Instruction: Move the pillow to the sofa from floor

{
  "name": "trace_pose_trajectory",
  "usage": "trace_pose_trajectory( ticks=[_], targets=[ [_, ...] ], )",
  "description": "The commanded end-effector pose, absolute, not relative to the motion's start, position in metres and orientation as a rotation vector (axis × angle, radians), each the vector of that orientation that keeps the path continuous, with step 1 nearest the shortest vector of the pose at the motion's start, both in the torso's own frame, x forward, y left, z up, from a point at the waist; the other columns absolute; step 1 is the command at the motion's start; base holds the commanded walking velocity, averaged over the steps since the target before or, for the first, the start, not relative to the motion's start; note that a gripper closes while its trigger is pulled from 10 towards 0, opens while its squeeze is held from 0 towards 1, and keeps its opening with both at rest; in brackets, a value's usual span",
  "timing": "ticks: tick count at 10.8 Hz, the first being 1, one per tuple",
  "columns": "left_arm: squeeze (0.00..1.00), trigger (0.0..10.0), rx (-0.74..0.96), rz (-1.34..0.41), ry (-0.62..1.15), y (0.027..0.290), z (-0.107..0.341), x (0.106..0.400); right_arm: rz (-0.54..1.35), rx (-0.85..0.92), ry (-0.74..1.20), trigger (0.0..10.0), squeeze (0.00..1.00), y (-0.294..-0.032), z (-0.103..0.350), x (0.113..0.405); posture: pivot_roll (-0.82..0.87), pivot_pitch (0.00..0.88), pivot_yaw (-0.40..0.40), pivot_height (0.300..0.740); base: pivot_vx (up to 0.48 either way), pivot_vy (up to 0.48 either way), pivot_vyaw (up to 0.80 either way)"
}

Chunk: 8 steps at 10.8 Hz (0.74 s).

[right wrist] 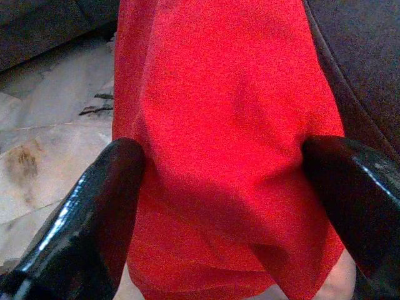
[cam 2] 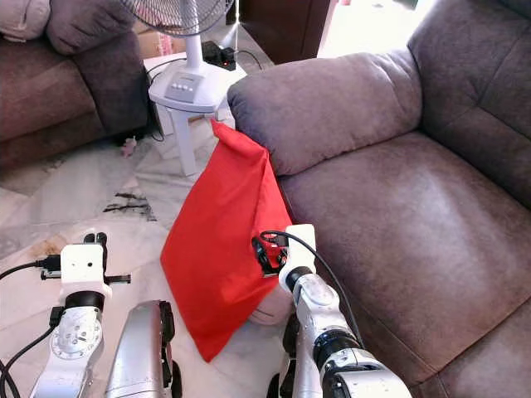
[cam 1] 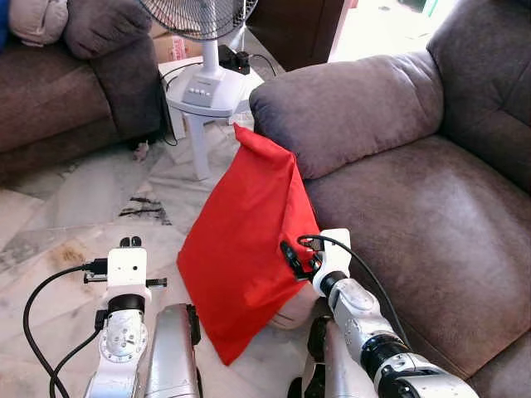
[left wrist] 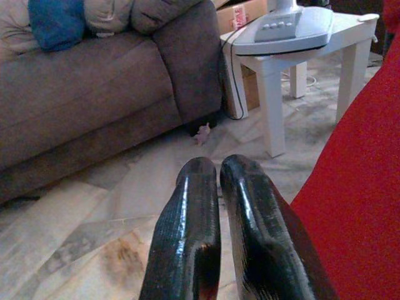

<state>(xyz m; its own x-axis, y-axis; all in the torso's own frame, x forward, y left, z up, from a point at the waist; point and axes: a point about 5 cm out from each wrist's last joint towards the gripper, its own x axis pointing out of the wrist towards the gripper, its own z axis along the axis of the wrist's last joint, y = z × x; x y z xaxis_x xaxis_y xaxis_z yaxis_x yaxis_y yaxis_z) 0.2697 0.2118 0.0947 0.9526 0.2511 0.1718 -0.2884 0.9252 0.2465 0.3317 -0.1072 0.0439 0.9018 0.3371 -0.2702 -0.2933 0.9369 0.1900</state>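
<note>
The right gripper (right wrist: 231, 187), fingers spread wide, straddled the upright red pillow (cam 1: 241, 240) leaning against the sofa (cam 1: 415, 207); the left gripper (left wrist: 228, 231), fingers together, sat farther off.

The right gripper (right wrist: 225, 187) reaches forward from a bent silver arm, its two black fingers (right wrist: 94, 212) spread wide apart. The left gripper (left wrist: 219, 187) is held forward and low on the left, its fingers (left wrist: 187, 231) pressed together, tips touching
</note>
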Motion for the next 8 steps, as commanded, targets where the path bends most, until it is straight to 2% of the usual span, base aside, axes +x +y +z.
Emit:
trace_pose_trajectory(
  ticks=[1,2,8],
  targets=[
    [0.00,10.0,0.258,0.273,-0.129,0.2091,0.0938,0.2693,0.340,0.160,0.334,0.6,0.00,-0.1046,0.0393,0.3288,0.19,0.188,-0.110,0.513,0.000,0.000,0.00],
    [0.00,10.0,0.256,0.273,-0.128,0.2085,0.0937,0.2696,0.346,0.175,0.330,0.0,0.00,-0.1039,0.0397,0.3289,0.19,0.187,-0.111,0.513,0.000,0.000,0.00],
    [0.00,10.0,0.254,0.274,-0.125,0.2073,0.0930,0.2706,0.341,0.159,0.332,0.0,0.00,-0.1090,0.0387,0.3286,0.18,0.184,-0.114,0.513,0.000,0.000,0.00]
  ],
)
